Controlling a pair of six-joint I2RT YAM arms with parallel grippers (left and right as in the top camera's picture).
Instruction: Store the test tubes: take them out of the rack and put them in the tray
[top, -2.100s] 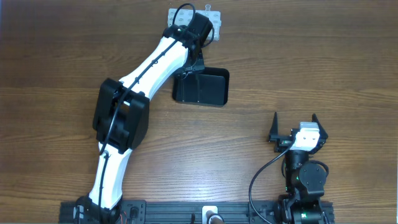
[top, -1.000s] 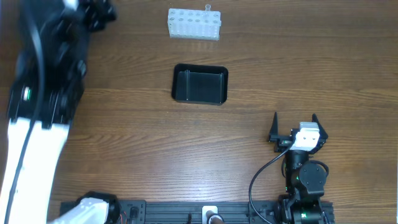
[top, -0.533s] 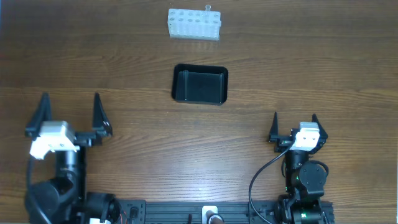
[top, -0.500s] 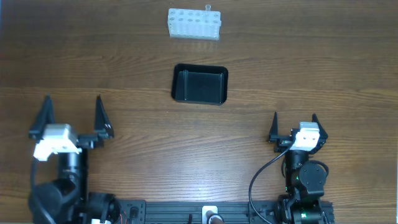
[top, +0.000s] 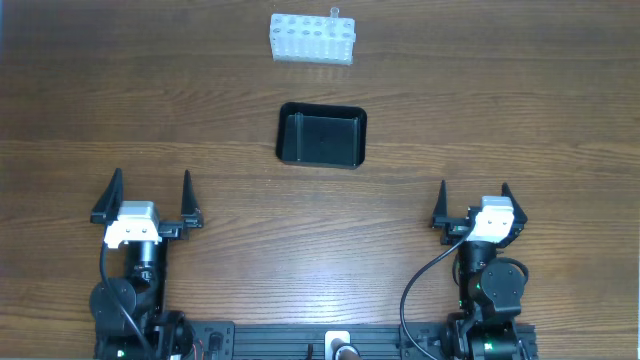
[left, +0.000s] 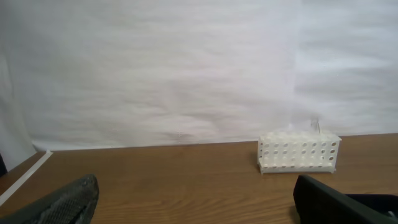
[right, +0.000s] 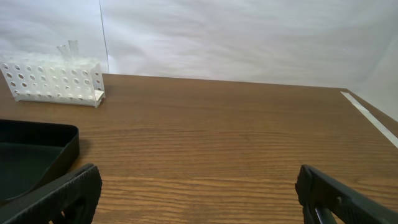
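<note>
In the top view, the white test tube rack (top: 311, 38) stands at 12 o'clock on the wooden table (top: 520, 100). A clear test tube (top: 333, 12) stands upright in the rack, near the corner at its own 1 o'clock. The black tray (top: 322, 160) lies just short of the table's middle, at 6 o'clock from the rack and apart from it. A thin pale line runs inside the tray along its 9 o'clock wall; I cannot tell whether it is a tube. The left gripper (top: 151, 180) sits at 8 o'clock, jaws spread wide with nothing between them. The right gripper (top: 473, 188) sits at 4 o'clock, jaws likewise parted and empty. Both are well apart from rack and tray.
</note>
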